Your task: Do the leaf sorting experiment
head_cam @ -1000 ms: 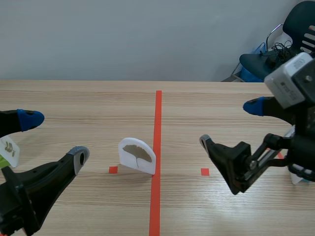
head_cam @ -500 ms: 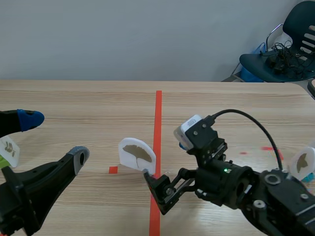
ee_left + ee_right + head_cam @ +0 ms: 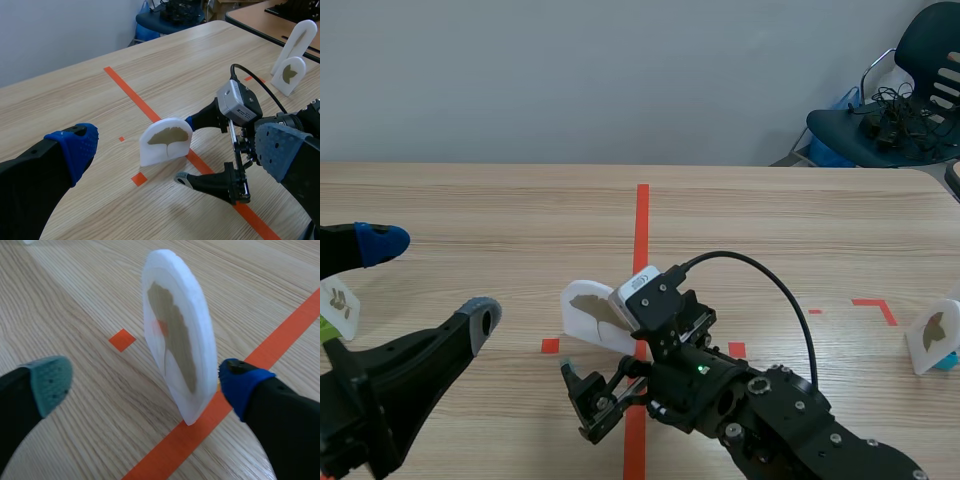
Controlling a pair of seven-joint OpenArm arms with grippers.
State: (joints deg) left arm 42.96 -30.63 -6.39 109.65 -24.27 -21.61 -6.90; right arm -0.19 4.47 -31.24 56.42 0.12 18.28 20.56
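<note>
A white card (image 3: 585,312) bearing a brown ginkgo leaf stands upright just left of the red centre line. My right gripper (image 3: 595,345) is open around it. In the right wrist view the card (image 3: 175,340) stands edge-on between the fingers, the blue pad (image 3: 240,382) close against its back and the grey-green pad (image 3: 47,382) well off its leaf side. The left wrist view shows the same card (image 3: 166,142) with the right gripper (image 3: 186,150) straddling it. My left gripper (image 3: 430,278) hangs open near the table's left front, holding nothing.
Another white leaf card (image 3: 338,305) stands at the left edge, and one more (image 3: 932,338) at the right edge by a red corner mark. A dark chair (image 3: 910,90) sits beyond the table's far right. The right arm's cable loops over the centre.
The right arm has swung from the right side down and leftward to the centre card, and its open fingers now straddle it. The left arm and the card have not moved.
</note>
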